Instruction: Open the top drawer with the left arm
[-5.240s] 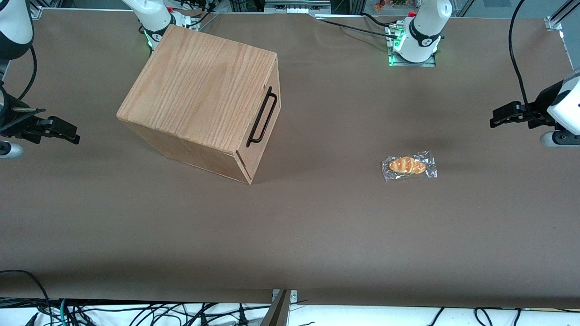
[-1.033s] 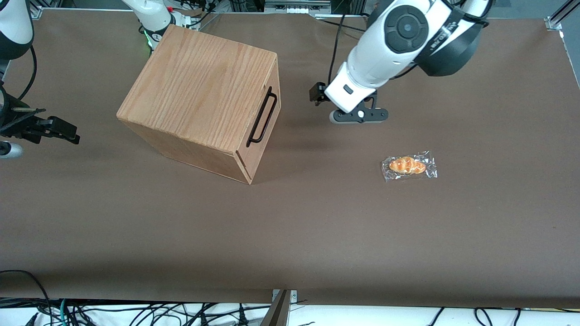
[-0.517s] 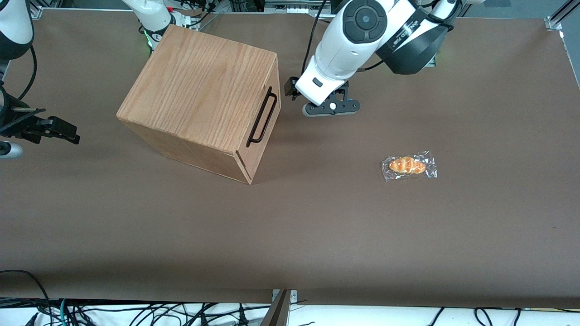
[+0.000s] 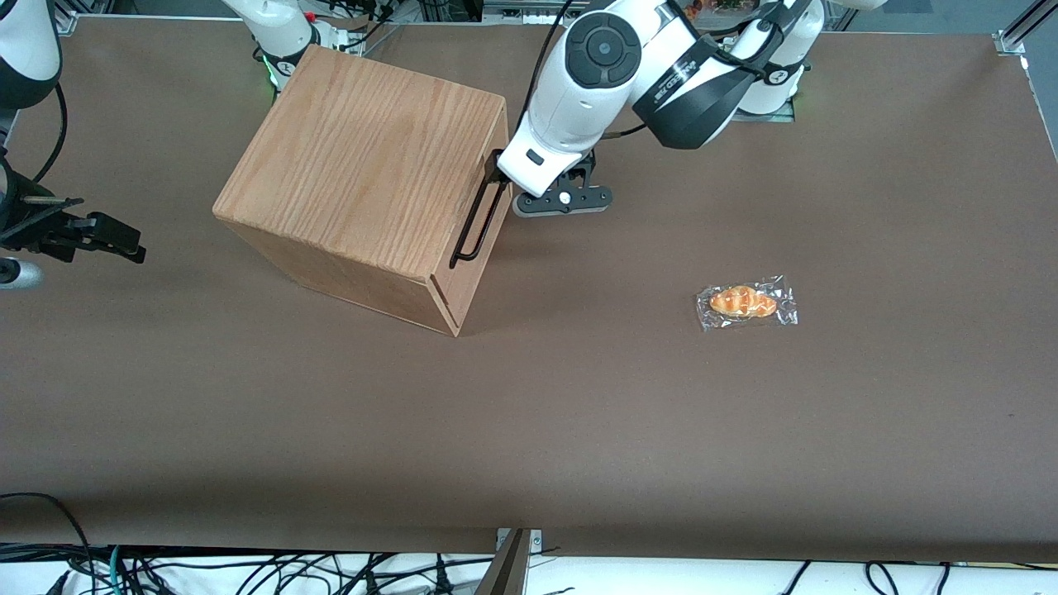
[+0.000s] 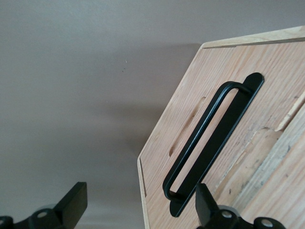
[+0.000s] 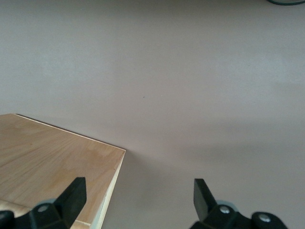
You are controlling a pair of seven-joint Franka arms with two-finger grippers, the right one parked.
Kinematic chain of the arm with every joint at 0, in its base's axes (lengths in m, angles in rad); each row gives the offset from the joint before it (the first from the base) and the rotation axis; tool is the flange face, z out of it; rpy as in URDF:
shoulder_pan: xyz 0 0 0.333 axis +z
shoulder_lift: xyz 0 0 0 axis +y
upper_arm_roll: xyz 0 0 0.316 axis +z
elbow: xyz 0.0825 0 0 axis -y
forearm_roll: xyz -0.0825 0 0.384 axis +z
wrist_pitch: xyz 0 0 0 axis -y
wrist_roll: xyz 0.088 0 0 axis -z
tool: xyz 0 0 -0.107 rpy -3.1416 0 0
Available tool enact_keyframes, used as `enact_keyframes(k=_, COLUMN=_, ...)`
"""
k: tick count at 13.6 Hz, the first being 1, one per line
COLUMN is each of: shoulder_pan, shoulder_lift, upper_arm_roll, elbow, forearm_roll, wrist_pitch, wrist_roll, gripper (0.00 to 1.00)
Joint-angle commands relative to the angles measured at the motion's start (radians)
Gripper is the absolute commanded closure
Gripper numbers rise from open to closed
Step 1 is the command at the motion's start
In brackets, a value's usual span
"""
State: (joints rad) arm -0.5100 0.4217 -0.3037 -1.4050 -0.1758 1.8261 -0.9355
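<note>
The wooden cabinet (image 4: 364,165) stands on the brown table, turned at an angle. Its top drawer (image 4: 493,221) is shut, with the long black bar handle (image 4: 478,216) on its front. My left arm (image 4: 612,74) reaches down in front of the drawer. Its gripper (image 4: 501,172) is at the handle's end farther from the front camera. In the left wrist view the gripper (image 5: 138,207) is open, the drawer front (image 5: 248,157) close ahead. One fingertip (image 5: 205,202) lies by an end of the handle (image 5: 209,143); the other (image 5: 71,205) is over bare table. Nothing is held.
A wrapped bread roll (image 4: 746,302) lies on the table toward the working arm's end, nearer the front camera than the gripper. The right wrist view shows a corner of the cabinet top (image 6: 57,162). Cables hang along the table's near edge (image 4: 248,570).
The left arm has swung in from its end of the table toward the cabinet. Its gripper has closed the gap to the handle. The drawer has not moved.
</note>
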Motion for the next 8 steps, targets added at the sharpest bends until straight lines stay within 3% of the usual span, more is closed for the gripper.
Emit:
enact_keyframes(k=1, shoulder_pan=-0.012, shoulder_lift=0.026, upper_arm_roll=0.008, elbow=0.046, forearm_roll=0.029, wrist_pitch=0.005, wrist_roll=-0.022, gripper=0.0)
enact_keyframes(k=8, shoulder_pan=-0.028, shoulder_lift=0.072, upper_arm_roll=0.012, elbow=0.044, forearm_roll=0.029, wrist_pitch=0.076, wrist_roll=-0.023, gripper=0.0)
